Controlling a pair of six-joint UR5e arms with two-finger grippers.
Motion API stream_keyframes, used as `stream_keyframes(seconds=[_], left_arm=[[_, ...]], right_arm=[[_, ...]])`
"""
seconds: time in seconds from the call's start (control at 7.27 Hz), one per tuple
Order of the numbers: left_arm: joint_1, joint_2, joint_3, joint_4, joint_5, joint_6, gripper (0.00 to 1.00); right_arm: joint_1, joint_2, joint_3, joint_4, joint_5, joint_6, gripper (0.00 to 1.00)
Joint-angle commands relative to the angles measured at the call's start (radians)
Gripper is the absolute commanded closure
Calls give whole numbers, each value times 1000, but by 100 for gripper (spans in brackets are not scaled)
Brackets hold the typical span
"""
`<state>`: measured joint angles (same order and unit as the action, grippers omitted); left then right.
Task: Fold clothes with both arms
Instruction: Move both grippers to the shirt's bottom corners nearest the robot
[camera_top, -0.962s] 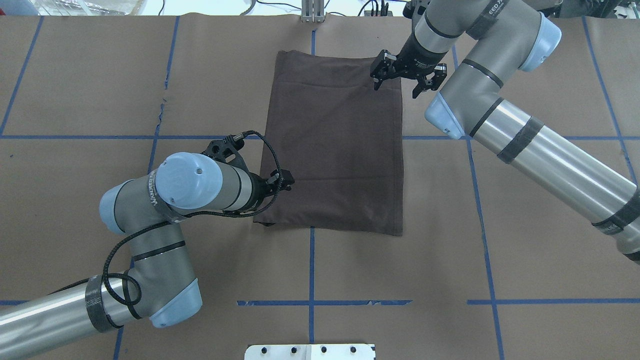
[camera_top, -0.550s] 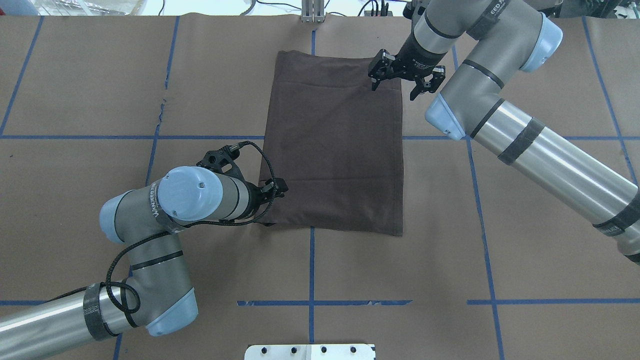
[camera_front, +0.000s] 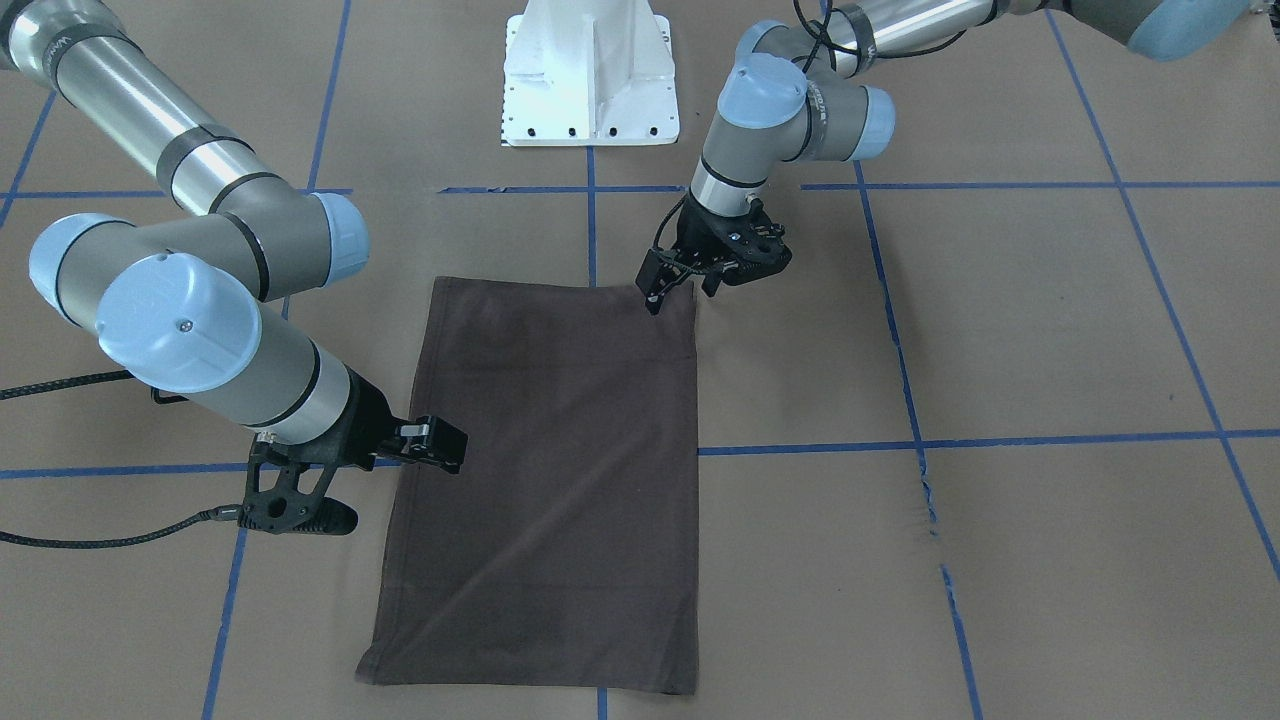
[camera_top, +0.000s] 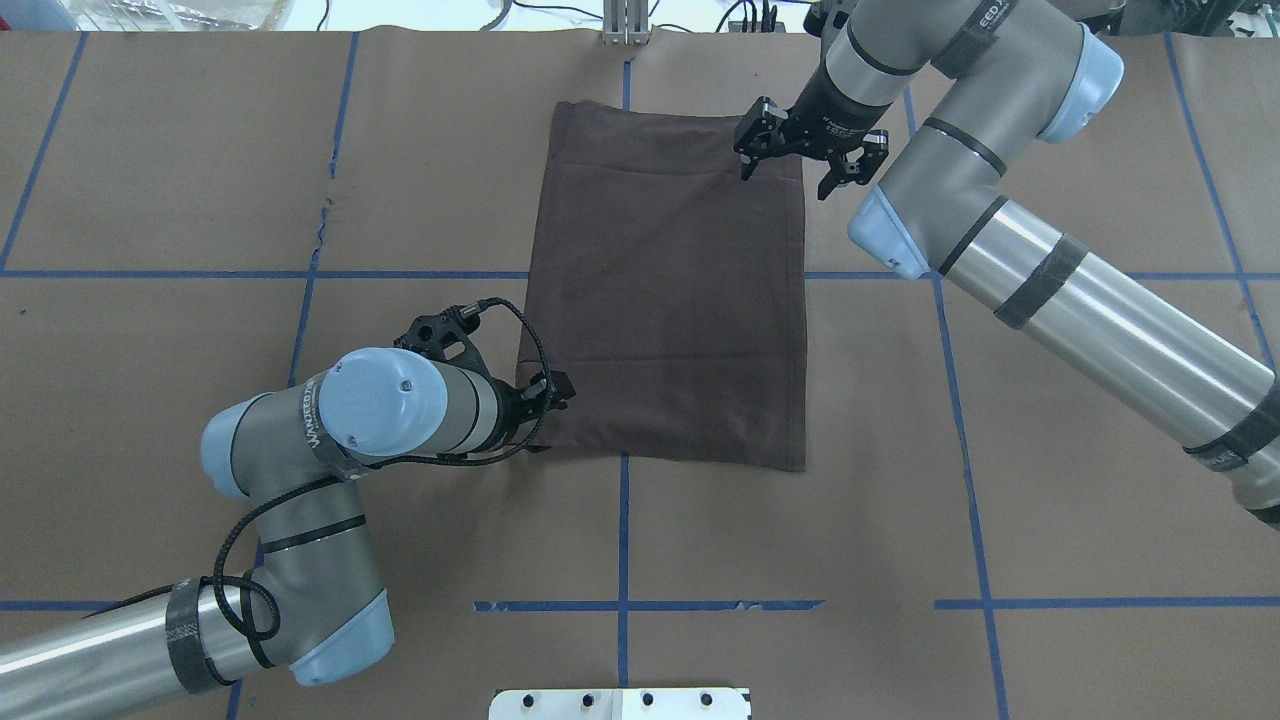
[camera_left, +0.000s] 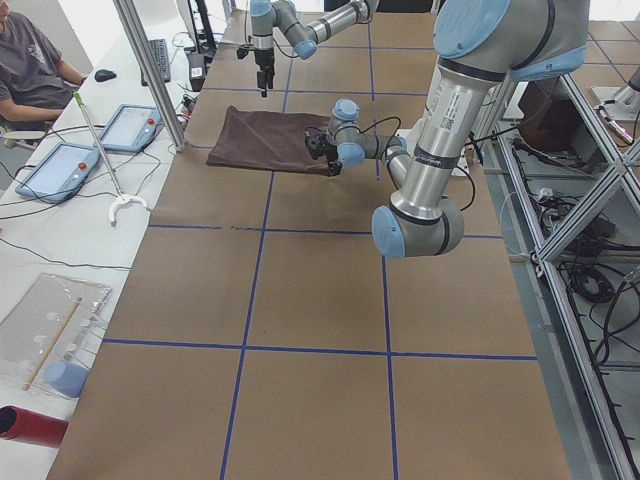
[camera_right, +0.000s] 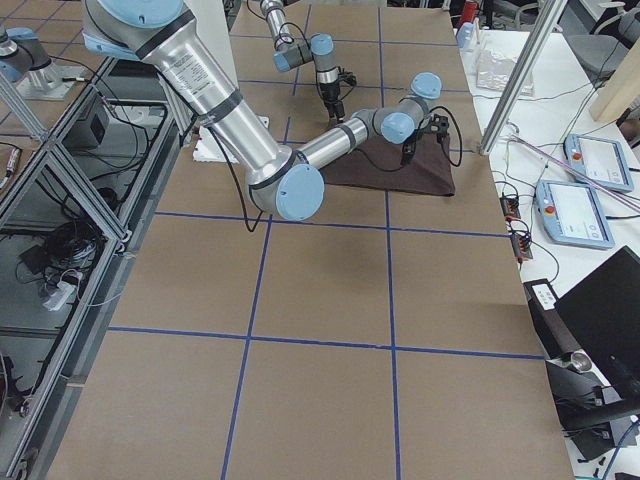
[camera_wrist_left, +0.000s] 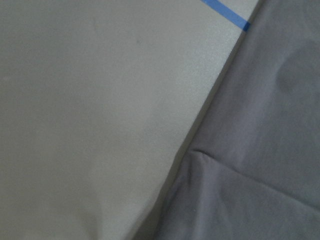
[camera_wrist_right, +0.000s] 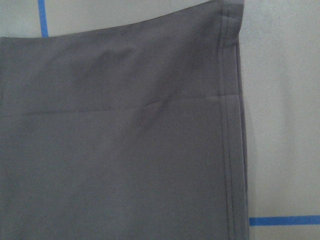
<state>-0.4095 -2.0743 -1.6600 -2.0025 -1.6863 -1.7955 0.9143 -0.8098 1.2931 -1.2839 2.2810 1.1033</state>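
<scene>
Over the last second the left gripper (camera_top: 555, 385) has slid back along the shirt's (camera_top: 665, 290) left edge toward its near left corner, its elbow swinging with it. The right gripper (camera_top: 787, 172) has crept slightly left, toward the shirt's middle, and the shirt itself has not shifted. The shirt lies flat on the table (camera_top: 150, 180), whose brown paper is crossed by blue tape lines. It is folded into a tall rectangle of dark brown matte knit, smooth apart from a few faint creases. The right wrist view shows a double-stitched hem running along its edge. A white pedestal (camera_top: 620, 703) stands well apart from the shirt's near edge. The left arm (camera_top: 330, 420), a silver-grey tube with pale blue caps and a looped black cable, bends sharply at the elbow, and its wrist lies low and points across the shirt's near left corner. In the front view its jaws stand apart over that corner. The right arm (camera_top: 1100, 330) reaches in long from the shirt's right, its wrist turned down over the far right corner. Its jaws are spread, one finger (camera_top: 746, 165) above the cloth and the other just off the shirt's right edge.
</scene>
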Motion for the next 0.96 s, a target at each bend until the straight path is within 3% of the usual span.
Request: stream_keyframes(seconds=[0.0, 0.55, 0.82], left_arm=[[18, -7, 0, 10, -1, -4, 16], [18, 0, -14, 10, 0, 10, 90], [17, -1, -23, 8, -1, 15, 100]], right_arm=[[0, 1, 0, 0, 0, 1, 0], [3, 0, 0, 0, 0, 0, 0], [3, -3, 9, 0, 0, 1, 0]])
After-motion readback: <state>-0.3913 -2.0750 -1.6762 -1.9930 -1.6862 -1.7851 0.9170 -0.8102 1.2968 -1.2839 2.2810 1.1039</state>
